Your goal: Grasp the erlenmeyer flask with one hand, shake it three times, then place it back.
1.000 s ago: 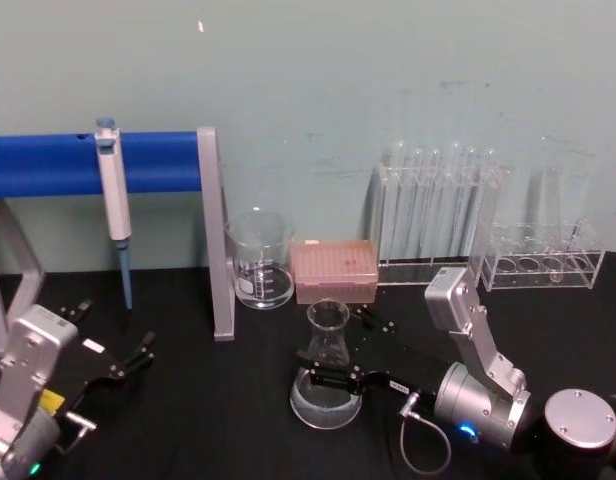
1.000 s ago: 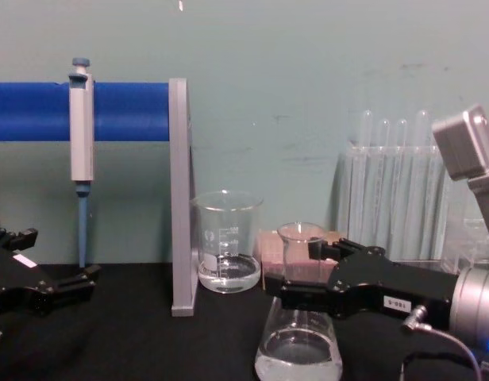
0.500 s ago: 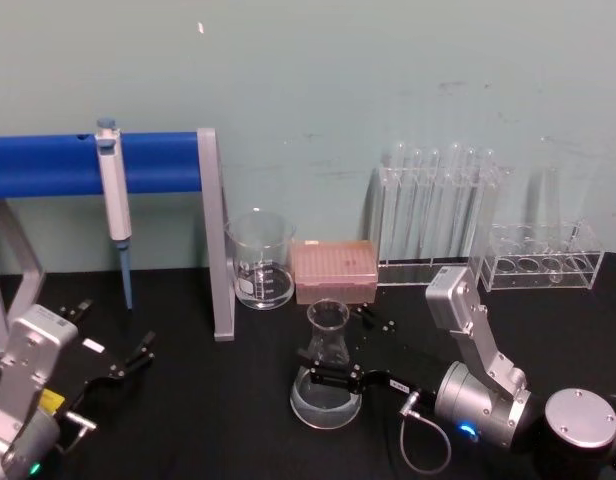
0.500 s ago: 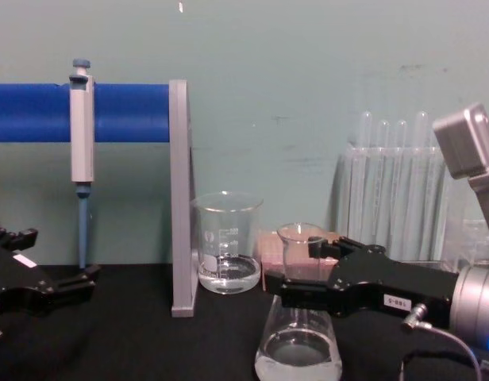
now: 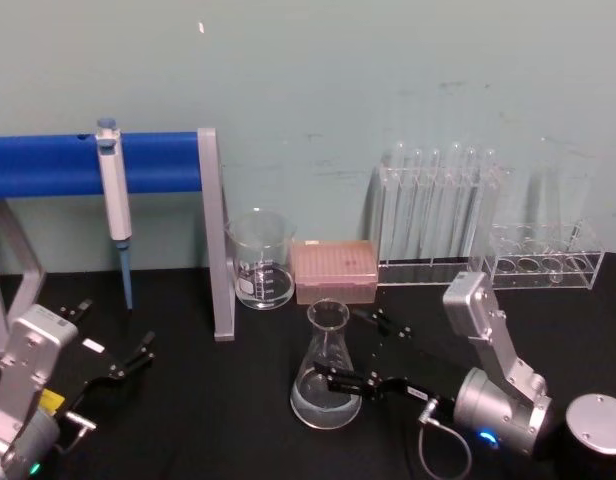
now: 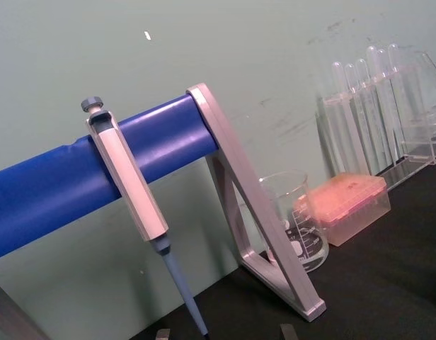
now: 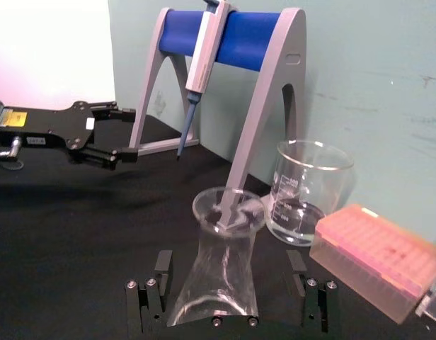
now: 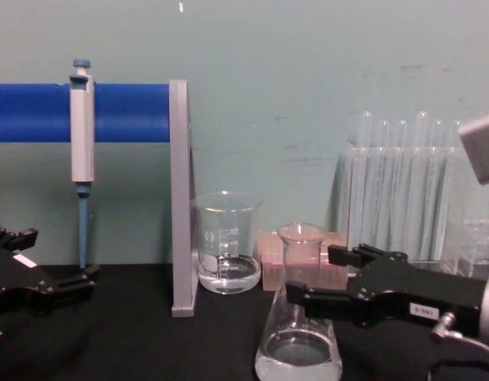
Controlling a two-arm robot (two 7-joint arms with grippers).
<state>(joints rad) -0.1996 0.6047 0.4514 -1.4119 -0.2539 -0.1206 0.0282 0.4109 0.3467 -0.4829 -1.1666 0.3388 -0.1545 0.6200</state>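
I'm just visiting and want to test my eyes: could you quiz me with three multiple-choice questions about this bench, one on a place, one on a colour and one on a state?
1. Where is the pink box?
A. between the beaker and the tube rack
B. inside the beaker
C. at the table's front edge

2. What colour is the bar holding the pipette?
A. red
B. blue
C. yellow

3. The right gripper at the flask is:
A. shut on it
B. open
C. holding the beaker

Answers: A, the box lies between them; B, the bar is blue; B, its fingers stand apart on either side of the flask.
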